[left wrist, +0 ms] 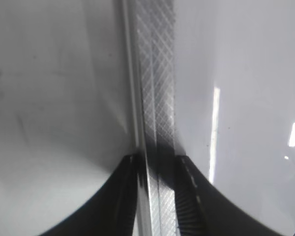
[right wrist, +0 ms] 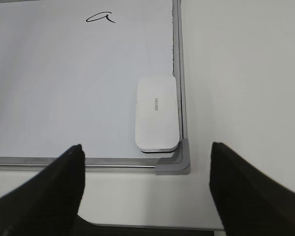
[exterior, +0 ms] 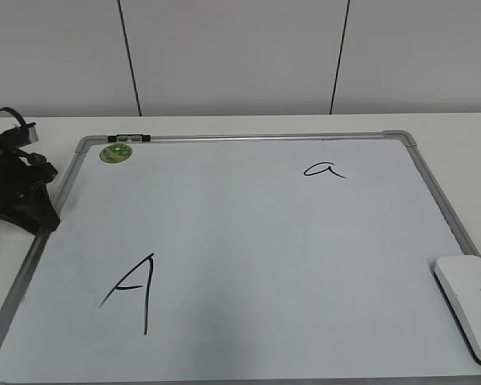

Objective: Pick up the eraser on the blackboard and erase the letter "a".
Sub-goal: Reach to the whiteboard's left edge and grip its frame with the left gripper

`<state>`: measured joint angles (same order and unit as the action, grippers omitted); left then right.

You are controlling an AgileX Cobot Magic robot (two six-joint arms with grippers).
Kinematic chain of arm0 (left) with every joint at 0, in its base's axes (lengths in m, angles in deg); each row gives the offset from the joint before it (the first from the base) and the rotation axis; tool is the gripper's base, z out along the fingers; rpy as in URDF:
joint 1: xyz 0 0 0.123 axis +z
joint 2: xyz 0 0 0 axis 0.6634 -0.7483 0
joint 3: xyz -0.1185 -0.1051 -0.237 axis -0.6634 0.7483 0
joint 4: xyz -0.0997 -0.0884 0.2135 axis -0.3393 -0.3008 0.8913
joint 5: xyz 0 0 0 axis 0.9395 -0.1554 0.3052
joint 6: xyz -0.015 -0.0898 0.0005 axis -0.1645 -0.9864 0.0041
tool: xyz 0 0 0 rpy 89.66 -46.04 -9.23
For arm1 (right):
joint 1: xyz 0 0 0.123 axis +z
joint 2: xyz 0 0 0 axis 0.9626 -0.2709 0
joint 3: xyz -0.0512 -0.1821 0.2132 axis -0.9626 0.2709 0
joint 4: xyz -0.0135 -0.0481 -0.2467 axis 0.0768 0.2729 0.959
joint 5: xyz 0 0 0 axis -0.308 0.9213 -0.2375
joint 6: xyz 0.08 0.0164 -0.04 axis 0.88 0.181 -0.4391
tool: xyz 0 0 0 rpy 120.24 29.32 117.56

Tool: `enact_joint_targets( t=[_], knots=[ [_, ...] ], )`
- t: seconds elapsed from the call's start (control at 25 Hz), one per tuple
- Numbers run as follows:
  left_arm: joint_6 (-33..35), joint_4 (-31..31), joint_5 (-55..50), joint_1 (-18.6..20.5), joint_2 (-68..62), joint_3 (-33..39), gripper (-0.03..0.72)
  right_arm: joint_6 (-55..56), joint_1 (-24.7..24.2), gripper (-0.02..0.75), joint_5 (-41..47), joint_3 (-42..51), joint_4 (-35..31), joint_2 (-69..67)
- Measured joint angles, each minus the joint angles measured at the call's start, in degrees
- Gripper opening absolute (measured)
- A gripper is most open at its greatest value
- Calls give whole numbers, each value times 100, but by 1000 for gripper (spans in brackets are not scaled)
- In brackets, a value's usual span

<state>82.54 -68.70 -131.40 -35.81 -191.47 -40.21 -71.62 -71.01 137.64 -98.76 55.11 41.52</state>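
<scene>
The blackboard [exterior: 248,233] lies flat on the white table. The small cursive letter "a" [exterior: 324,170] is at its far right; it also shows in the right wrist view [right wrist: 100,18]. The white eraser [exterior: 469,301] lies on the board in the near right corner, against the frame [right wrist: 157,113]. My right gripper [right wrist: 146,150] is open and empty, above the table just in front of that corner; it is out of the exterior view. My left gripper [exterior: 38,215] sits at the board's left edge, its jaws [left wrist: 156,160] closed around the grey metal frame [left wrist: 157,88].
A larger capital "A" [exterior: 136,289] is drawn at the board's near left. A round green sticker [exterior: 116,152] and a small black clip [exterior: 128,139] are at the far left corner. The table's front edge [right wrist: 147,227] runs just below the right gripper.
</scene>
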Motion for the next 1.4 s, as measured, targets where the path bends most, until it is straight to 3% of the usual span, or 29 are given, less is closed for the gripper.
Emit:
enact_joint_targets(
  t=[0.96, 1.16, 1.4],
  knots=[
    [0, -23, -70, 7, 0, -28, 125, 0, 0, 587, 0, 0, 0, 0],
    [0, -26, -83, 28, 0, -37, 43, 0, 0, 587, 0, 0, 0, 0],
    [0, -36, -98, 28, 0, -37, 35, 0, 0, 587, 0, 0, 0, 0]
  ],
)
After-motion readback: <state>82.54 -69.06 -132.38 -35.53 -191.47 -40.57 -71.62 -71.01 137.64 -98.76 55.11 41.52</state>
